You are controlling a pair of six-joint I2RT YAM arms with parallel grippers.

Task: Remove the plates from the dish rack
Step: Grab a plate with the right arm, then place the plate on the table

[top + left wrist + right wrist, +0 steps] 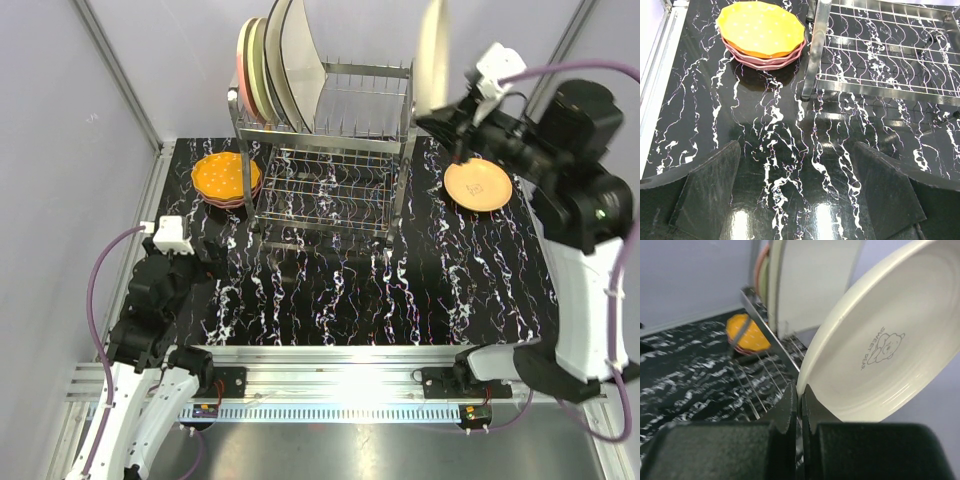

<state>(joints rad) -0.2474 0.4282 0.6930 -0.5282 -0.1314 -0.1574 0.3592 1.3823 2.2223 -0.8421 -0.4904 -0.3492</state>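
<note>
Round cream plate [432, 58] held aloft, just right of the chrome wire dish rack [330, 160].
Right gripper [801, 395] pinches its rim; left gripper [797, 150] hangs spread over the near-left black marbled surface [330, 290]; upright plates [265, 60] fill the rack's top left.

The only words that can be read are "SWEET BEAR", printed in small grey capitals on the cream plate [890, 315], on the face turned toward the right wrist camera. The two words run slantwise just beside a small line drawing of a bear's head. In the top view the peach plate [478, 186] carries a faint darker mark at its middle, too small to read
</note>
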